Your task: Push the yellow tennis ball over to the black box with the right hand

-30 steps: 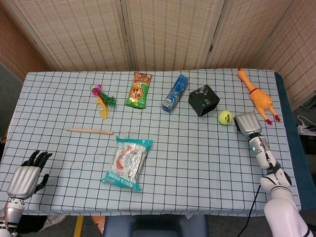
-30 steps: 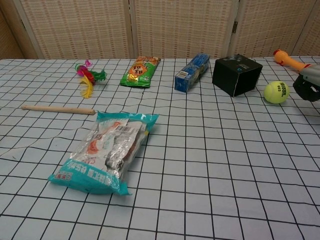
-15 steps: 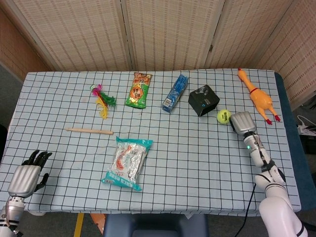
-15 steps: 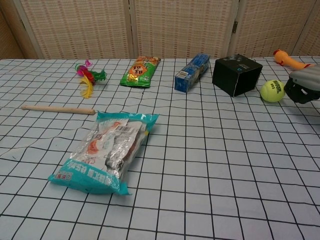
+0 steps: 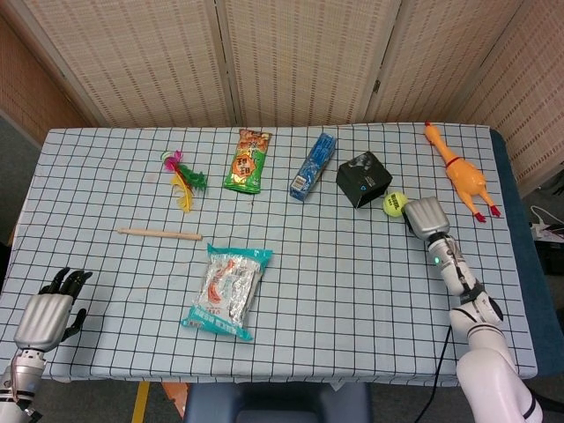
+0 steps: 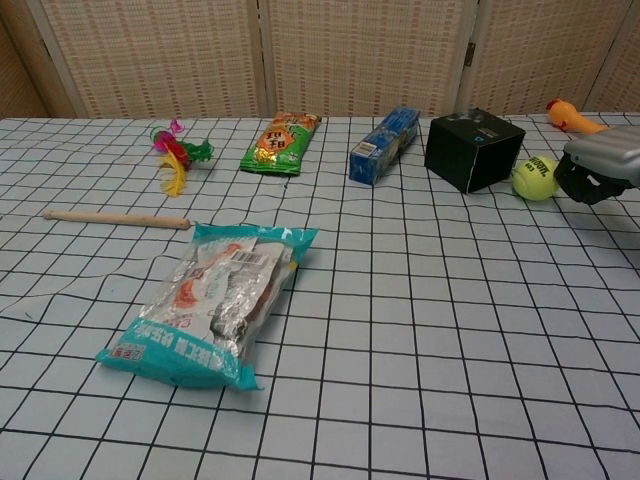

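The yellow tennis ball (image 5: 394, 204) (image 6: 535, 177) lies on the checked cloth just right of the black box (image 5: 363, 179) (image 6: 473, 149), very near its lower right corner. My right hand (image 5: 423, 217) (image 6: 597, 168) sits directly right of the ball with its fingers curled in, touching or almost touching it and holding nothing. My left hand (image 5: 50, 310) rests at the table's near left corner with dark fingers curled, empty; the chest view does not show it.
A rubber chicken (image 5: 458, 173) lies right of the box. A blue packet (image 5: 314, 166), green snack bag (image 5: 248, 160), feather toy (image 5: 182, 174), wooden stick (image 5: 159, 233) and silver-teal pouch (image 5: 228, 290) spread across the table (image 5: 335, 291).
My right hand slid left and slightly away from me, rolling the tennis ball left until it reached the black box's corner. The left hand stayed put.
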{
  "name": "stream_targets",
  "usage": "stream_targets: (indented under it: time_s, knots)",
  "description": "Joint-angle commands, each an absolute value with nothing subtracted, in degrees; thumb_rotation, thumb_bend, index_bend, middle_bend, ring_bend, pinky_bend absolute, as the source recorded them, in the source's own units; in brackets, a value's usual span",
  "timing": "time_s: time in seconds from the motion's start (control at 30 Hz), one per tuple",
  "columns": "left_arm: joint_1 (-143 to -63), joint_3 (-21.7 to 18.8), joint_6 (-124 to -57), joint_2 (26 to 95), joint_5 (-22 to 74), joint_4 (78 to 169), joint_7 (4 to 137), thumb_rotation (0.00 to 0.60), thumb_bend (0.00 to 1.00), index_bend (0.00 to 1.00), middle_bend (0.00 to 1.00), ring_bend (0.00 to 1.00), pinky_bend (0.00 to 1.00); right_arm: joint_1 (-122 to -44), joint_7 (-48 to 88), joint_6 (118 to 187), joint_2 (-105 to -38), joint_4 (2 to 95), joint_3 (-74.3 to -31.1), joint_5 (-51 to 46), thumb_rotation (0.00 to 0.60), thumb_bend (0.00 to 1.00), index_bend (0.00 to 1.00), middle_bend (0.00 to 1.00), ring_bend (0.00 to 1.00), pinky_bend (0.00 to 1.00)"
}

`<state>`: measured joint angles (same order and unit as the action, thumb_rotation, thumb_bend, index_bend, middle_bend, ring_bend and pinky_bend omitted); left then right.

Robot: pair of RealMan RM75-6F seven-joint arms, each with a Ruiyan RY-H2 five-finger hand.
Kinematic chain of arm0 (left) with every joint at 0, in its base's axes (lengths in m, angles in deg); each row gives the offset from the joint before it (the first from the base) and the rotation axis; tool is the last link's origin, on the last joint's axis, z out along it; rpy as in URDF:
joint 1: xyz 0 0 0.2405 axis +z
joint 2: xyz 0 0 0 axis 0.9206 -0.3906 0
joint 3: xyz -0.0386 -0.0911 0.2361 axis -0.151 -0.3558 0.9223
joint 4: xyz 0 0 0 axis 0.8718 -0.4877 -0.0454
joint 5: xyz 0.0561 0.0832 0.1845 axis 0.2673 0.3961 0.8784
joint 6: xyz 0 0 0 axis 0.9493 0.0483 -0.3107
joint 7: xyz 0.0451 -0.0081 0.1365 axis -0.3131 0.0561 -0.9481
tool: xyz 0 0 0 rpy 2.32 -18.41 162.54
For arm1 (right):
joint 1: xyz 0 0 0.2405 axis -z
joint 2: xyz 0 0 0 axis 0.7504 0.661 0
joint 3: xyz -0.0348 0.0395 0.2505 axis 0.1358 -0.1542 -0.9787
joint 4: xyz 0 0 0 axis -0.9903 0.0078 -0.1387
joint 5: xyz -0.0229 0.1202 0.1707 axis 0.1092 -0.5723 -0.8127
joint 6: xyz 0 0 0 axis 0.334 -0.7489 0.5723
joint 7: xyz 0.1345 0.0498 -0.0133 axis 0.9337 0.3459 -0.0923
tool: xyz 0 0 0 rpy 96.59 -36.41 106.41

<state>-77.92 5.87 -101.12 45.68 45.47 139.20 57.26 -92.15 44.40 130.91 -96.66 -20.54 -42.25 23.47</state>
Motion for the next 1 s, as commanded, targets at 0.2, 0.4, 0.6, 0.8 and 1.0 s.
stream_targets:
  time_s: [0.2,0.4,0.6,0.8,1.0]
  knots:
    - [-78.1,5.8,-100.6,45.7,45.0,139.0,57.2,0.600,0.48,0.15,0.13,0.05,0.34,-92.0,39.9,131.3,-96.3,-21.3,-42.9,22.9,0.600,0.92,0.95,0.83,0.78,0.81]
    - [-78.2,5.8,-100.7,45.7,45.0,139.0,57.4,0.600,0.48,0.15,0.13,0.05,0.35,-91.8,39.6,131.6,-95.7,-20.6,-42.8,22.9,0.600,0.86,0.90,0.83,0.72,0.79]
    - [-78.2,5.9,-100.4,45.8,45.0,139.0,57.3,0.600,0.48,0.15,0.13,0.05,0.35,-91.4,44.0,134.7,-95.6,-19.5,-42.7,23.2,0.600,0.65,0.85,0.80,0.68,0.77]
    - [-78.2,6.0,-100.7,45.7,45.2,139.0,57.3,0.600,0.48,0.15,0.13,0.05,0.35,-91.4,46.9,135.6,-95.3,-19.6,-41.6,24.3,0.600,0.65,0.63,0.59,0.48,0.69]
    - [-78.3,6.1,-100.5,45.8,45.3,139.0,57.3,0.600,0.48,0.15,0.13,0.05,0.34,-91.4,48.1,135.5,-95.2,-19.8,-40.9,25.0,0.600,0.65,0.51,0.46,0.33,0.52]
